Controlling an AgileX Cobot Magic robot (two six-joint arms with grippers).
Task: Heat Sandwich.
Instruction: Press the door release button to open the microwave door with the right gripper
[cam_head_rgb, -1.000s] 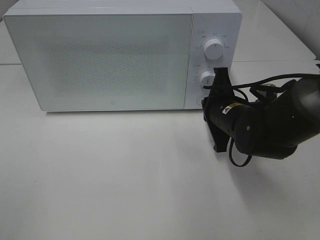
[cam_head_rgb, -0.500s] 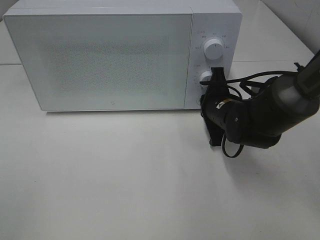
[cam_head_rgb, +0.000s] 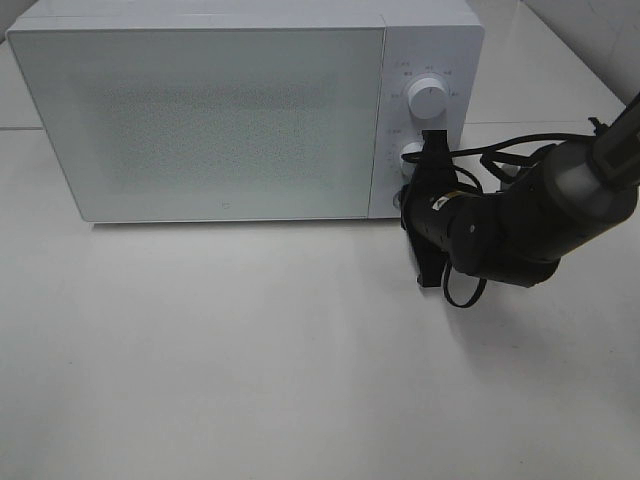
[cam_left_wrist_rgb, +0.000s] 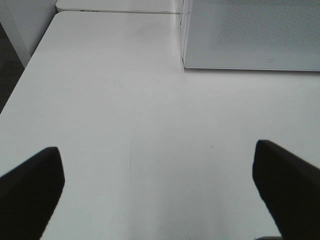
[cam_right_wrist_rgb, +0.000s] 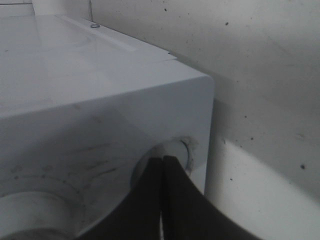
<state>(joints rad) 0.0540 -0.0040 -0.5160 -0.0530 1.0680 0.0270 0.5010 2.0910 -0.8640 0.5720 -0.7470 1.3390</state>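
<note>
Sandwich: not showing in any of the three views, so its place cannot be told; microwave (cam_head_rgb: 200, 110) is sitting at the back of the white table (cam_head_rgb: 250, 380) with its frosted door (cam_head_rgb: 210, 125) closed. Right gripper (cam_head_rgb: 408, 200) is reaching in from the right toward the control panel, below the upper dial (cam_head_rgb: 428, 98) and lower dial (cam_head_rgb: 412, 153); in the right wrist view its fingers are lying pressed together, holding nothing, tips (cam_right_wrist_rgb: 162, 161) meeting a small round button (cam_right_wrist_rgb: 184, 150) near the panel's corner. Left gripper (cam_left_wrist_rgb: 157, 165) is standing wide apart over the table, with only tabletop showing between its two fingers (cam_left_wrist_rgb: 30, 190); a lower corner of the microwave is lying ahead of it.
</note>
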